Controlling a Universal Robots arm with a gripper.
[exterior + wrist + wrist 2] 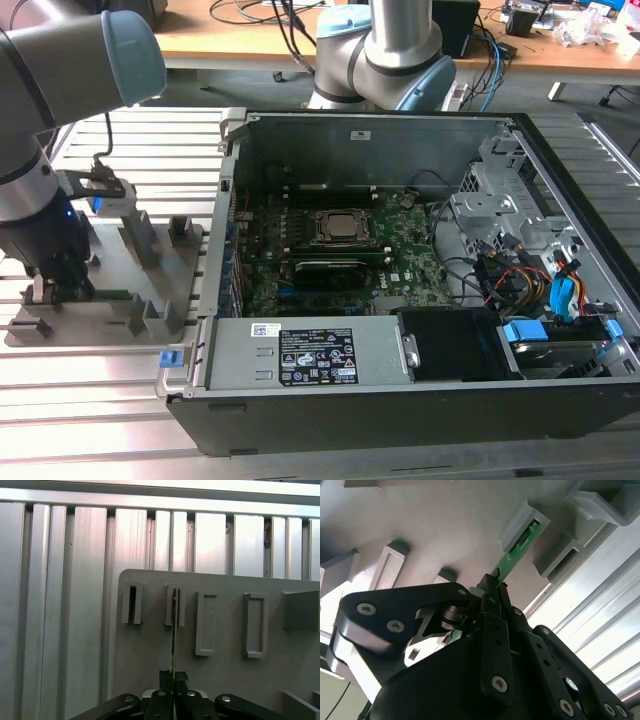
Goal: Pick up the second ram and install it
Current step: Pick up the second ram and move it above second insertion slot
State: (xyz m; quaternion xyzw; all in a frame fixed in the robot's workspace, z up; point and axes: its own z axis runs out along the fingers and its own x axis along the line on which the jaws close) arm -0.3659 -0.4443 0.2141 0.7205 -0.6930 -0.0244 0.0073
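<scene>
**Gripper (494, 586) pinching the ram (514, 555) at the tray (445, 525)**

In the exterior view I have the arm down over the grey tray (100, 325), on that view's left, beside the open case (400, 425). The tray lies on the slatted metal table (100, 400), and the gripper (55, 285) sits low among the tray's upright posts.

In the second wrist view the black fingers (490, 605) are pressed onto the near end of the ram, a thin green stick. It runs straight out from the fingertips, and its far end sits inside one of the tray's raised grey slots (524, 522). I cannot tell whether that end is resting on the slot floor or just clear of it.

In the first wrist view I see the ram (174, 630) edge-on, as a thin line. It rises from between the two fingertips (164, 679) into a narrow slot (175, 605), the second along the tray's row. The slot next to it, on the side nearer the tray's edge, looks dark and open.

Over in the case, the green motherboard (400, 260) lies flat on the floor, well apart from the gripper.
</scene>
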